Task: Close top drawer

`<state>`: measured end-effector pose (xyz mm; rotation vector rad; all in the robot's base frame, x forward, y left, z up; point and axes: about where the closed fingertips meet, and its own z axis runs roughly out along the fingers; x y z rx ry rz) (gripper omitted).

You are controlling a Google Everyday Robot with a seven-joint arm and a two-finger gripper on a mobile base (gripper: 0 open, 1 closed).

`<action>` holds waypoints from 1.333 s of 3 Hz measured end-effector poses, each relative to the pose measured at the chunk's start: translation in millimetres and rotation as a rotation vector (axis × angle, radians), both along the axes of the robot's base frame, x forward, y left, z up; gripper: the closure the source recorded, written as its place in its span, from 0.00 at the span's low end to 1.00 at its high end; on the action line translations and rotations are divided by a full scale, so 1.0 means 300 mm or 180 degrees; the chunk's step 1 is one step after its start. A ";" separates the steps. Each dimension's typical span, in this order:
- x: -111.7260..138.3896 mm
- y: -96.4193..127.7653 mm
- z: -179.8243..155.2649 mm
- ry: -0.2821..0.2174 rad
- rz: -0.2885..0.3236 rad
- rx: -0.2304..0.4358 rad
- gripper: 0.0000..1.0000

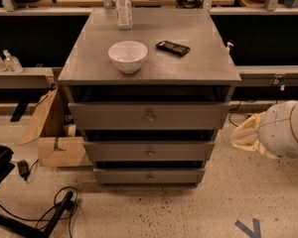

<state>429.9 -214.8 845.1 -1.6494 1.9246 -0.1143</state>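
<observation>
Pending step: the approach. The top drawer [148,114] stands out from the cabinet [198,66] and nothing touches its front.
Top drawer: centre of frame, directly under the cabinet's top board, uppermost of three grey fronts. A knob [150,117] sits at its middle, and a dark gap above the front marks it as partly open.
Gripper [247,135]: right edge of frame at mid-height, on a white arm, beside the cabinet's right side and apart from it. How far it is open cannot be told, and nothing is seen in its hold.
Next move: in my judgement, swing the gripper left to the drawer front near the knob, then push straight back toward the cabinet, square to the front so the drawer does not bind.
Drawer contents: interior is in shadow, so cannot be told.
Bowl [127,56]: white, on the cabinet top left of centre. It appears empty.
Bottle [122,6]: clear plastic, upright at the rear of the top, behind the bowl.
Dark packet [173,47]: flat, right of the bowl, apart from it.
Cardboard box [57,145]: on the floor at lower left, against the cabinet, flap raised. Contents unclear.
Risk: a hard push may jolt the bowl and bottle.
</observation>
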 end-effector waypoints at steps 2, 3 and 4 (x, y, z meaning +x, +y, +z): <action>0.000 0.008 0.001 -0.0001 0.0015 -0.0004 0.05; 0.000 0.009 0.001 -0.0001 0.0018 -0.0005 0.00; 0.000 0.009 0.001 -0.0001 0.0018 -0.0005 0.00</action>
